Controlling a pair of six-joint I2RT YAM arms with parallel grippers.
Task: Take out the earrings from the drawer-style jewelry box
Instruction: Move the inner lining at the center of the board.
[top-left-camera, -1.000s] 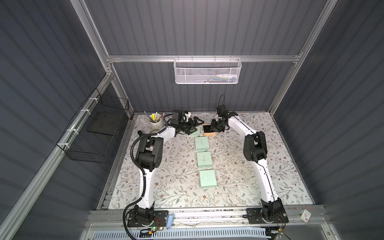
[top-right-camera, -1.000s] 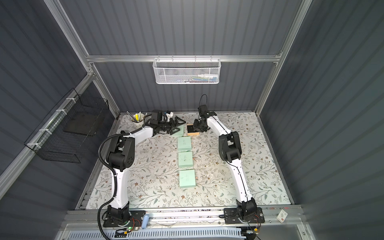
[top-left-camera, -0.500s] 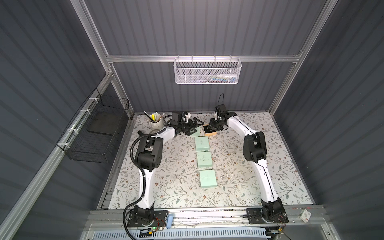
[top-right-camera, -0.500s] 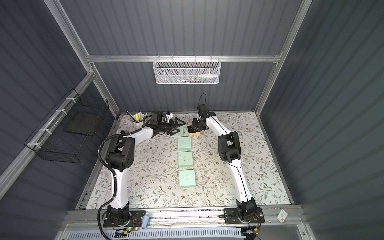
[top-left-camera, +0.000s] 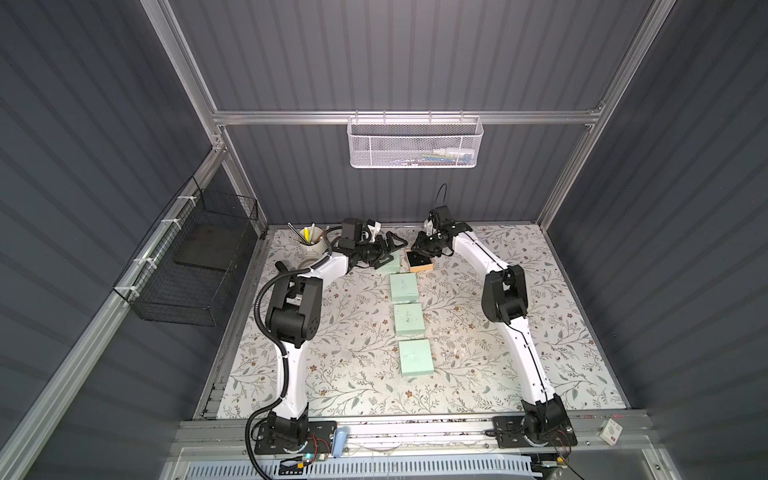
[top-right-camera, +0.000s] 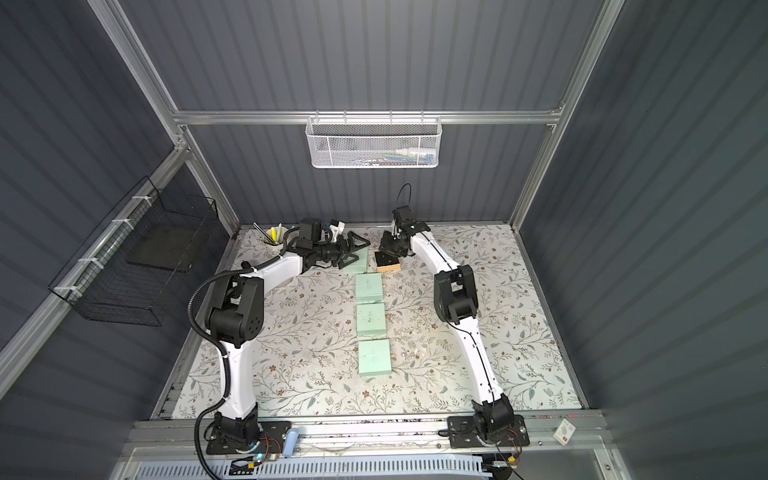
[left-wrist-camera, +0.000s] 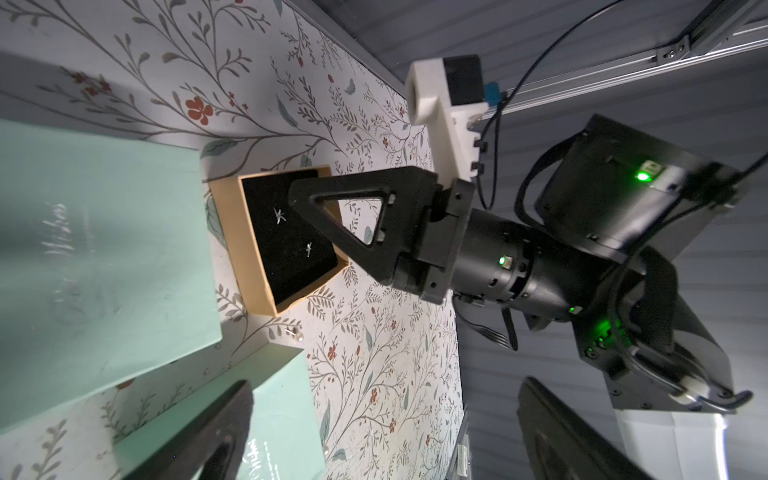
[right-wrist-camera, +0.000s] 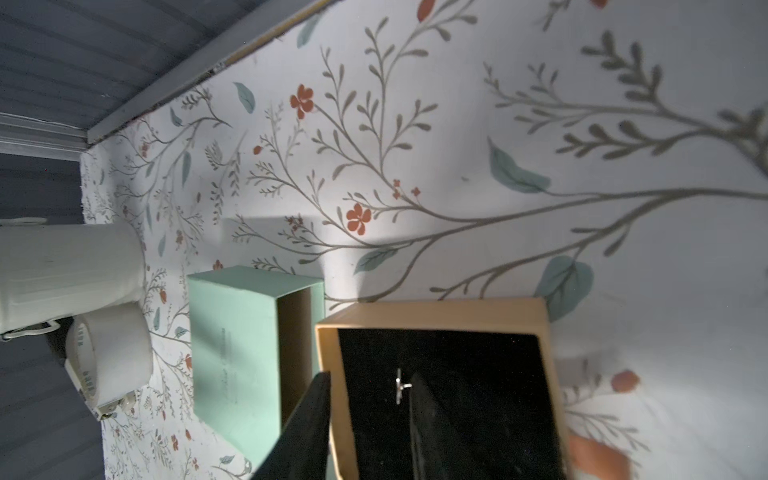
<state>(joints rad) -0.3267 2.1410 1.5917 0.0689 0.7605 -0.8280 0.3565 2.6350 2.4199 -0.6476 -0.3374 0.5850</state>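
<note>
At the far end of the flowered table (top-left-camera: 478, 374), the tan drawer (left-wrist-camera: 245, 257) sits out of its green sleeve (right-wrist-camera: 232, 340), just beside the sleeve's open mouth. Both earrings (left-wrist-camera: 280, 215) lie on the drawer's black lining, a little apart from each other.

The right pincer (right-wrist-camera: 370, 380) hangs over the drawer with its tips down near the lining. Its fingers (right-wrist-camera: 307, 432) stand partly apart and grip nothing. One of the earrings (right-wrist-camera: 400, 385) shows in the gap, much nearer one finger than the other; I cannot tell whether that finger touches it.

The left pincer (top-left-camera: 390, 252) reaches in from the other side at the green sleeve, its jaws spread wide and empty.

Three closed green boxes (top-left-camera: 408, 319) run in a row toward the near edge. A white cup (top-left-camera: 311, 247) of pens stands in the far corner by the left arm.
</note>
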